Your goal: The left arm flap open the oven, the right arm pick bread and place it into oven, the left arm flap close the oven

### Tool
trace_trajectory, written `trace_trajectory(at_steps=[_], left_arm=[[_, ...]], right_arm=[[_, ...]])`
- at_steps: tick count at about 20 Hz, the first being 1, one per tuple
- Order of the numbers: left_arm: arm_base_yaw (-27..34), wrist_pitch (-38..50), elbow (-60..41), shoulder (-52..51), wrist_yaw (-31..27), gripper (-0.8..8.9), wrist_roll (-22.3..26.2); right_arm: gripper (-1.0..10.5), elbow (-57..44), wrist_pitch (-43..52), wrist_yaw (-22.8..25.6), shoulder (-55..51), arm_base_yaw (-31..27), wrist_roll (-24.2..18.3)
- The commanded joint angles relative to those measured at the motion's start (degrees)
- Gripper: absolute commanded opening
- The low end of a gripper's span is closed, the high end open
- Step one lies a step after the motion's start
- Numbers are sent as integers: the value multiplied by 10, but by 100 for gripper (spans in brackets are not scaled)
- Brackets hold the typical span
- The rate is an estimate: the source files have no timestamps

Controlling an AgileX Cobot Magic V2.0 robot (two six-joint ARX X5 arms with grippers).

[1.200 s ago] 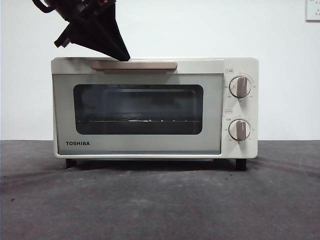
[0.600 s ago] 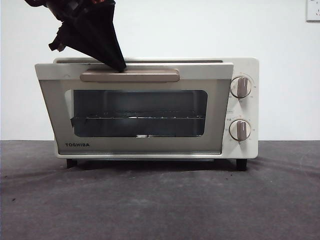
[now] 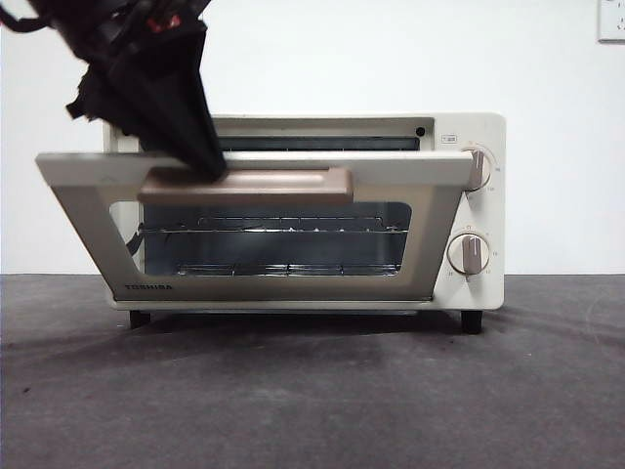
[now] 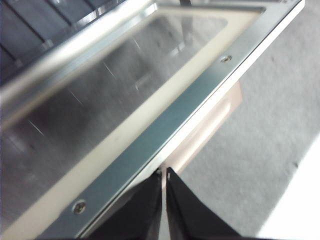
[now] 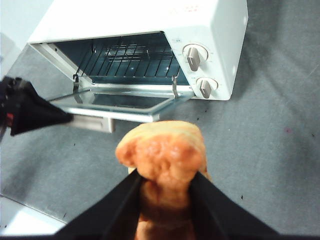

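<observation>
With jaws pressed together, the left gripper (image 3: 213,172) bears on the handle (image 3: 244,185) of the half-open oven (image 3: 469,210) door, while the right gripper (image 5: 165,181) clamps the bread (image 5: 162,155) above the worktop (image 3: 312,391).

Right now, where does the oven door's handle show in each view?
Front view: the handle on the half-open door, under the left gripper.
Left wrist view: the handle beyond the door's edge.
Right wrist view: the handle.
Shared landmark: the left gripper's tip on it.
</observation>
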Motion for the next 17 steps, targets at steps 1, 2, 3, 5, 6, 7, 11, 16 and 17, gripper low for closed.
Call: trace_trajectory(at_steps=[1, 2, 3, 5, 6, 7, 11, 16, 17], left_arm=[[-9, 19, -21, -5, -11, 18, -11], [-11, 23, -31, -8, -11, 18, -14], [-14, 29, -39, -10, -11, 18, -19], [-20, 33, -53, -10, -11, 18, -21], [-23, 36, -59, -10, -11, 18, -21], [-27, 41, -64, -10, -11, 18, -22], [-37, 57, -75, -10, -11, 18, -30], [-46, 57, -78, -23, -10, 17, -45], [-46, 54, -78, -38, -10, 17, -50]], right_arm=[[126, 10, 10, 0, 1, 2, -10], [126, 10, 10, 0, 1, 2, -13], [126, 10, 10, 0, 1, 2, -14], [126, 11, 10, 0, 1, 2, -18], [126, 10, 10, 0, 1, 2, -18], [126, 10, 9, 1, 1, 2, -18], [126, 10, 9, 5, 1, 2, -18], [126, 10, 10, -5, 2, 3, -18], [126, 10, 12, -22, 3, 3, -17]])
